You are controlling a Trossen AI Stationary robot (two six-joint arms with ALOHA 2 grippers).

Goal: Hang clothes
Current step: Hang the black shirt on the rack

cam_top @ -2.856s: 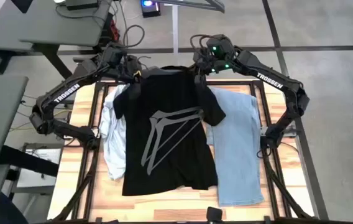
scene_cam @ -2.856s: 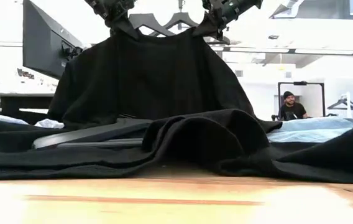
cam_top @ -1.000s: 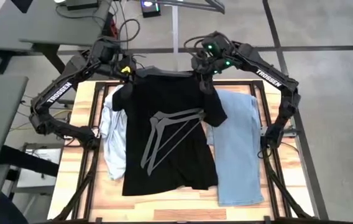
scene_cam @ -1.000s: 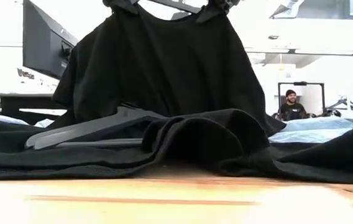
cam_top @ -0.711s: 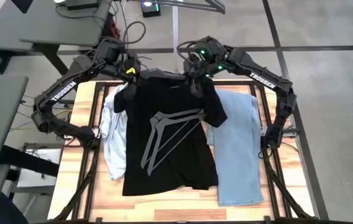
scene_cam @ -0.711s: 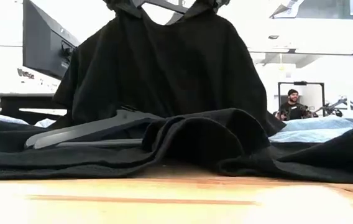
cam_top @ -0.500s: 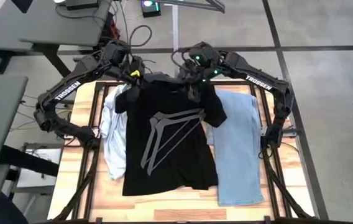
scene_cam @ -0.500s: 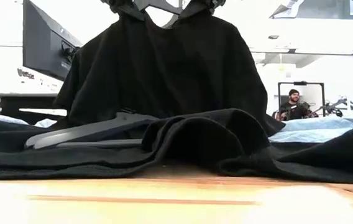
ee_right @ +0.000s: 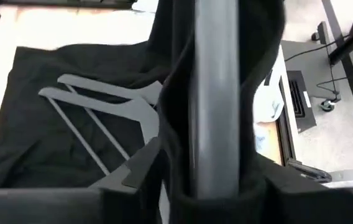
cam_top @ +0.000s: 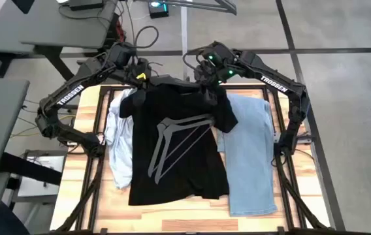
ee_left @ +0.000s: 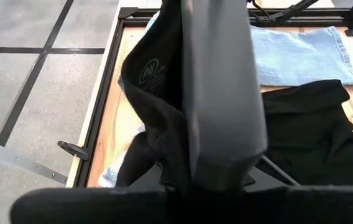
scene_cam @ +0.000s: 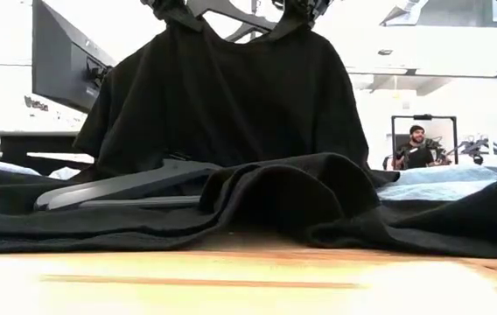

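Note:
The black t-shirt (cam_top: 185, 170) is raised by its shoulders at the table's far edge, and its lower half lies spread on the table. A dark grey hanger (scene_cam: 231, 10) sits in its neck. My left gripper (cam_top: 140, 81) is shut at the shirt's left shoulder. My right gripper (cam_top: 205, 81) is shut at the right shoulder. Two more grey hangers lie flat, overlapping, on the shirt's lower half. The pale collared shirt (cam_top: 117, 143) lies crumpled to the left. The jeans (cam_top: 251, 156) lie flat on the right. My left gripper holds the t-shirt's left shoulder (ee_left: 158, 106) together with the grey hanger arm (ee_left: 220, 93) inside it. The arm runs between the fingers. The gripper's body hides the fingertips. The cloth hangs slack below. My right gripper holds the right shoulder (ee_right: 176, 124), with cloth wrapped round the other hanger arm (ee_right: 214, 93) that runs between its fingers. The fingertips are hidden by the gripper itself. The shirt hangs down from there to the table.
The table has a dark metal frame (cam_top: 100, 124) along its sides. Desks (cam_top: 55, 26) stand beyond the far left corner. In the low view a monitor (scene_cam: 65, 61) stands at the left and a person (scene_cam: 416, 144) sits in the room behind.
Both grippers have moved a little toward each other and toward the near edge, keeping their hold. The shirt's shoulders have come closer together and risen slightly. Its lower half and the loose hangers have stayed put on the table.

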